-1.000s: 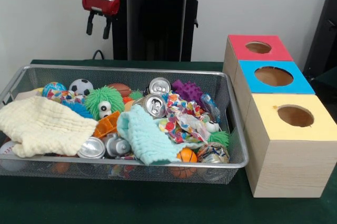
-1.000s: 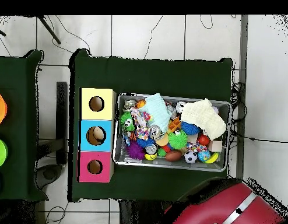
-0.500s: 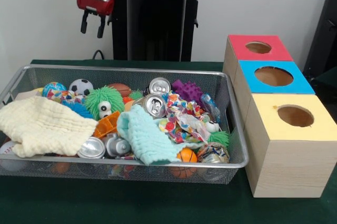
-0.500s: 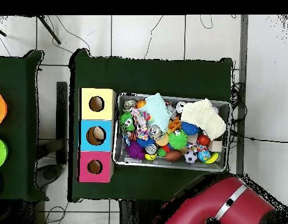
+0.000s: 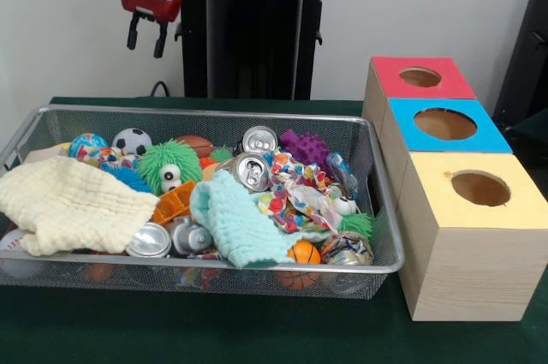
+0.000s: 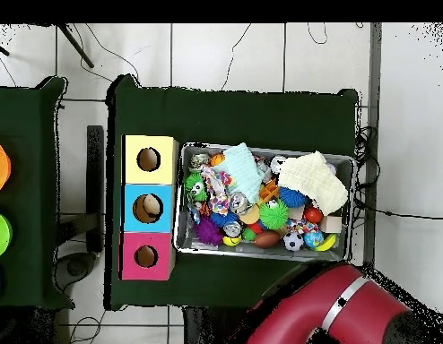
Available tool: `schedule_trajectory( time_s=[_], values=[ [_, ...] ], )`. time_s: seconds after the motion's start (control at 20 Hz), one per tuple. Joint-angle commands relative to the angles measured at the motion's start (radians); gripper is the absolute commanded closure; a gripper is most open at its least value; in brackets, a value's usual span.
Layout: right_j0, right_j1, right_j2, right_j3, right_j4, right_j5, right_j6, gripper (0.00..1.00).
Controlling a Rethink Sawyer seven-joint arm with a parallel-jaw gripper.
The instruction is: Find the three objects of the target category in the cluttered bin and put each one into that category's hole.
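Observation:
The silver wire-mesh bin (image 5: 205, 113) sits on the green table and also shows in the overhead view (image 6: 351, 179). It is full of clutter: drink cans (image 5: 253, 170), balls such as a soccer ball (image 5: 131, 140), a green fuzzy toy (image 5: 169, 164), a yellow cloth (image 5: 64, 201) and a mint cloth (image 5: 231, 223). My gripper (image 5: 145, 41) hangs beyond the bin's far edge, fingers apart and empty. In the overhead view only the red arm (image 6: 337, 309) shows, below the bin.
Three wooden boxes with round holes stand right of the bin: red top (image 5: 421, 78), blue top (image 5: 445, 125), yellow top (image 5: 481, 188). In the overhead view they stand left of the bin (image 6: 148, 208). The black pedestal (image 5: 253, 30) rises behind the bin.
My gripper has drifted a little to the left in the front view. The red arm has swung in the overhead view. Nothing in the bin has moved.

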Motion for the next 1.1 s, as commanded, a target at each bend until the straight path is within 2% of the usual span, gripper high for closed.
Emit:
schedule_trajectory(
  time_s=[0.05,1.1],
  values=[
    [-0.002,0.141,0.111,0.034,-0.084,0.209,0.089,0.00],
    [-0.059,0.343,0.046,0.104,0.032,-0.036,0.097,0.00]
  ],
)
